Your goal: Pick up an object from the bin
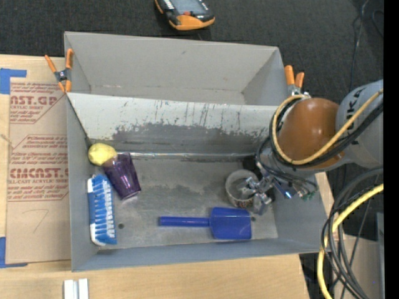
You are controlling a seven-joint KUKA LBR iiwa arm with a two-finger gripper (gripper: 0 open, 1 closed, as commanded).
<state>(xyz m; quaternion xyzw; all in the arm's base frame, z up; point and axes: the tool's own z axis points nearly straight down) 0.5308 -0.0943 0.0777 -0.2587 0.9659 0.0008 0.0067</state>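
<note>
The jaws sit at the right rim of a small grey round cup (237,188) on the right side of the bin (181,192), just beside a blue scoop (229,223). Jaw state, spread or pressed together: cannot be told.

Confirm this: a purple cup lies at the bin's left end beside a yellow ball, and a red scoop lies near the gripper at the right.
One error: the camera view shows the scoop is blue, not red. The purple cup does lie at the left end beside the yellow ball, and the scoop lies near the gripper at the right.
</note>
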